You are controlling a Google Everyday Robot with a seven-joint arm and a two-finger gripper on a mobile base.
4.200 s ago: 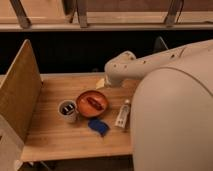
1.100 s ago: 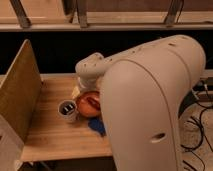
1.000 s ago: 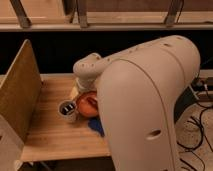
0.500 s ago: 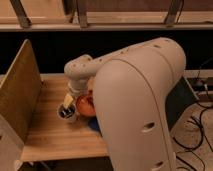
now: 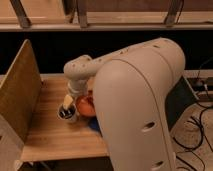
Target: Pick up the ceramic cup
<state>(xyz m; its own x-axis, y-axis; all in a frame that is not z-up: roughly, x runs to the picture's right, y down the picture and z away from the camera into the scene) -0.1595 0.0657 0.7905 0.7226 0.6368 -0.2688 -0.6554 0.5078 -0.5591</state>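
Note:
The ceramic cup (image 5: 68, 114) is small, white-grey and dark inside. It stands on the wooden table (image 5: 50, 132), just left of the orange-red bowl (image 5: 85, 105). My gripper (image 5: 67, 103) hangs from the white arm (image 5: 79, 70) straight over the cup, and its pale tip is still well above the cup's rim. The big white arm link hides the right half of the table and part of the bowl.
An upright wooden panel (image 5: 19, 95) stands along the table's left side, close to the cup. A blue object (image 5: 95, 128) lies partly hidden in front of the bowl. A dark gap and a railing (image 5: 80, 25) run behind the table. Cables (image 5: 200, 125) lie on the floor at right.
The arm has swung left across the table and lowered. The gripper went from above the bowl to directly over the cup, still well above its rim. The cup and bowl have not moved.

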